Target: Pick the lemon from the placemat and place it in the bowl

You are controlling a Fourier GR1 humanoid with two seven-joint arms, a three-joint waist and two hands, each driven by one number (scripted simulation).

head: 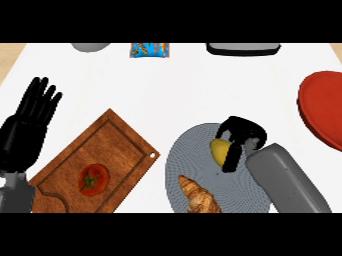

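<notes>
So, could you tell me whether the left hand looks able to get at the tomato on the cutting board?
Probably yes: the left hand rests open just left of the cutting board, and nothing covers the tomato.

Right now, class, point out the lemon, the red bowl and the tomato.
lemon (218,150), head view: its yellow side showing left of the right hand's fingers.
red bowl (333,112), head view: middle of its red surface.
tomato (93,179), head view: its top, by the green stem.

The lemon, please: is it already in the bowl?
No. The lemon is over the placemat, with the right hand curled round it.
</notes>
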